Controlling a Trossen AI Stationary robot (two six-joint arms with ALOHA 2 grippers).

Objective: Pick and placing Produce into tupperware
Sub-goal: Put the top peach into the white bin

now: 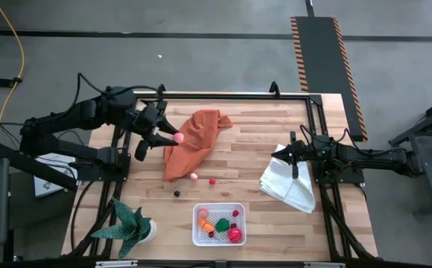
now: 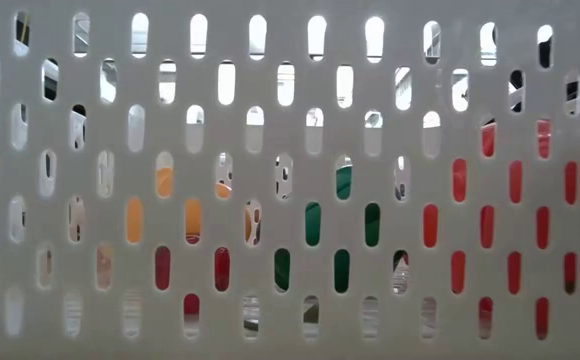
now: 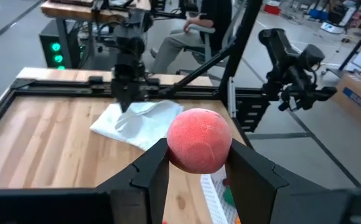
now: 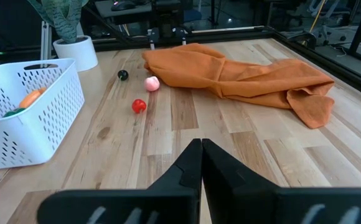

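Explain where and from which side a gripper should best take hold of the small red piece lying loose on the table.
The small red piece is round and lies alone on bare wood, apart from the pink piece and the orange cloth. Probably come straight down from above and close the fingers across its widest middle; no side is blocked.

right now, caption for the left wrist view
Left pincer shut on a pink toy fruit, above the wooden table.

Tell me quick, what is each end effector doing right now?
Left end effector: closed on a pink ball, raised above the table.
Right end effector: closed, empty, over the white cloth.
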